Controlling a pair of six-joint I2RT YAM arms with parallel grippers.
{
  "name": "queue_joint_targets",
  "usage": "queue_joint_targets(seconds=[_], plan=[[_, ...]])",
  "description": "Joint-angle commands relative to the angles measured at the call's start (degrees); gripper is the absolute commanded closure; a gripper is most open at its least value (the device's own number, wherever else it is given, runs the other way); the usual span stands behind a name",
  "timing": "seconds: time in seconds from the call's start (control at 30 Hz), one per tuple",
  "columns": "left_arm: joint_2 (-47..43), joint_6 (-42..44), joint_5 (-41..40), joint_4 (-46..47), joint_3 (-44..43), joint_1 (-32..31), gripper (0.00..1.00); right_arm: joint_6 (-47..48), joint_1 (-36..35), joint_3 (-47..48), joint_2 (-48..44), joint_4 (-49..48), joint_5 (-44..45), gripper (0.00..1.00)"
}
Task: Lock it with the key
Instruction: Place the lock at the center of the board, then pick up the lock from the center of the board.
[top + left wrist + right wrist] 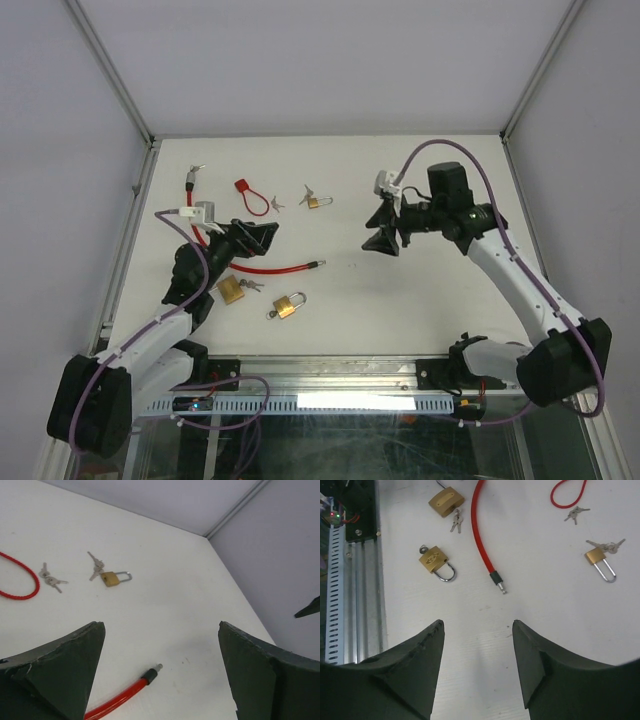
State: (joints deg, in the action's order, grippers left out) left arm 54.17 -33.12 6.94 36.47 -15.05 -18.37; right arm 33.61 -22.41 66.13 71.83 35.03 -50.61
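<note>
Padlock (436,561) of brass with a key (423,549) in its body lies flat on the white worktop (400,310), near the front edge and between the two arms; whether its shackle is closed I cannot tell. Just to its left lies a second padlock (230,290), beside the left arm, with a small key bunch (251,285) touching it. A red cable (270,268) runs across the worktop just behind these two, and its metal end (318,264) points to the right. Further back there is a far padlock (317,203) with its own keys (307,190) at the body, and to the left of it a red loop (255,203) and some loose keys (278,202). The left gripper (161,625) hangs over the cable; its fingers (75,660) are released and spread wide, with nothing between them. The right gripper (477,622) is raised on the right side, well apart from all the locks; its fingers (415,670) are also released, parted with a clear gap, and they grasp nothing.
</note>
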Motion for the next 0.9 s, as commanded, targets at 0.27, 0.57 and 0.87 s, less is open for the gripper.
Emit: queue_joint_targets(seconds=[0.27,0.57,0.87], plan=[[-4.03,-1.75,-7.06,-28.97,-8.02,-14.24,0.14,6.09,6.94,-10.07,-6.39,-2.82,-14.34,0.4],[11.97,-3.21,-30.88,-65.29,-27.27,-37.85,0.18,7.79,6.93,-9.14,-5.08,-0.58,-14.25,0.4],[24.36,2.17,-31.63,-73.26,-33.41,-40.6,0.13,7.86,6.94,-9.14,-4.82,-0.43,-14.16,0.4]])
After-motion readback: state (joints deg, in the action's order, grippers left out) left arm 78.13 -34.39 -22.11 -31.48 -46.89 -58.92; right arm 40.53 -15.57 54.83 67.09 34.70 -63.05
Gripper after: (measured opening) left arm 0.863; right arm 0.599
